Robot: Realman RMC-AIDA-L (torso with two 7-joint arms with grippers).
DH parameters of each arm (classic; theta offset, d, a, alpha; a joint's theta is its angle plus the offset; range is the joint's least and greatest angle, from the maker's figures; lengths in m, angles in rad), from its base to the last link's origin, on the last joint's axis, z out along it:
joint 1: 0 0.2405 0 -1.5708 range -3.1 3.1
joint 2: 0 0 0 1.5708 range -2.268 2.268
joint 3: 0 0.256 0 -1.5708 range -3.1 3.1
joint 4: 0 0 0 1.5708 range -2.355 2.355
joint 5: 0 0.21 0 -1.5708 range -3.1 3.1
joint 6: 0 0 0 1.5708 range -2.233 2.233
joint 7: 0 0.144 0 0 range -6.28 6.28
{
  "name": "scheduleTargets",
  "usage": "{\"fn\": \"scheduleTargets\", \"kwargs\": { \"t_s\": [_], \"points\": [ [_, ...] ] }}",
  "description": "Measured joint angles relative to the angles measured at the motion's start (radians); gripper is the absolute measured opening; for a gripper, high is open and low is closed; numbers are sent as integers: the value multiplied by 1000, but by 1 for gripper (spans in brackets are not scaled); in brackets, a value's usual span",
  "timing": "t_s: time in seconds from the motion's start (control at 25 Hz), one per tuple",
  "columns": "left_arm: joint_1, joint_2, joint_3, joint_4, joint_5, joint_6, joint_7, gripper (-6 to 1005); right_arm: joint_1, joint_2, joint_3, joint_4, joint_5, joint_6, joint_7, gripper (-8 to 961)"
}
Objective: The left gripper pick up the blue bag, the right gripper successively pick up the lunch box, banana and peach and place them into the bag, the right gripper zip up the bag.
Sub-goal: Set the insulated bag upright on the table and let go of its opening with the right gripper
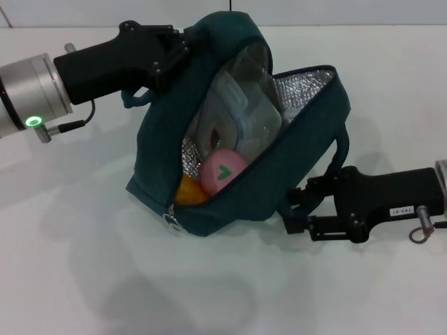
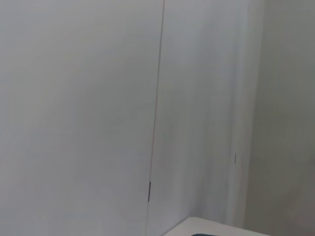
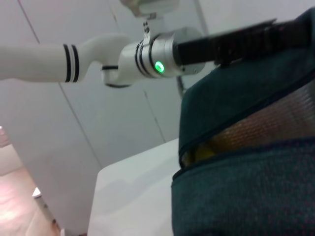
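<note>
Gripping the upper left edge of the large dark teal-blue fabric bag [image 1: 307, 146], the left gripper [image 1: 174, 52], a black two-fingered unit on a silver cylindrical wrist with a green light, is seen at the far left of the head view. Its jaws are pressed onto the fabric at the bag's top, and the bag is held tilted, with its opening turned toward the camera and its lower corner resting on the white table [image 1: 91, 279].

The right gripper [image 1: 297, 209], black and two-fingered on a black arm with a small white label, is positioned at the near right, low against the right side of the bag, beside one of the bag's dark handles. Its jaws are visible at the edge of the fabric and are partly open.

The zipper is open along most of the bag's mouth, and the silver foil lining [image 1: 307, 87] is exposed on the folded-back flap. Inside the bag, the clear rectangular plastic lunch box with pale blue rim [image 1: 241, 105] is stood against the far side. The round pink peach [image 1: 223, 171] lies in front of it, nearer the opening, and a section of the yellow-orange banana [image 1: 188, 192] is visible just left of the peach, at the bag's lowest part. All three items lie to the left of the right gripper and below the left gripper.
</note>
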Motion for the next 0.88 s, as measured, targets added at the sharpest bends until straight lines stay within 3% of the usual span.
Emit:
{"fn": "scheduleTargets", "kwargs": {
  "t_s": [0.88],
  "points": [
    [-5,-3,11,0,-6,1,-1,55,60,14,-156,39,9,58,12,390]
  ]
}}
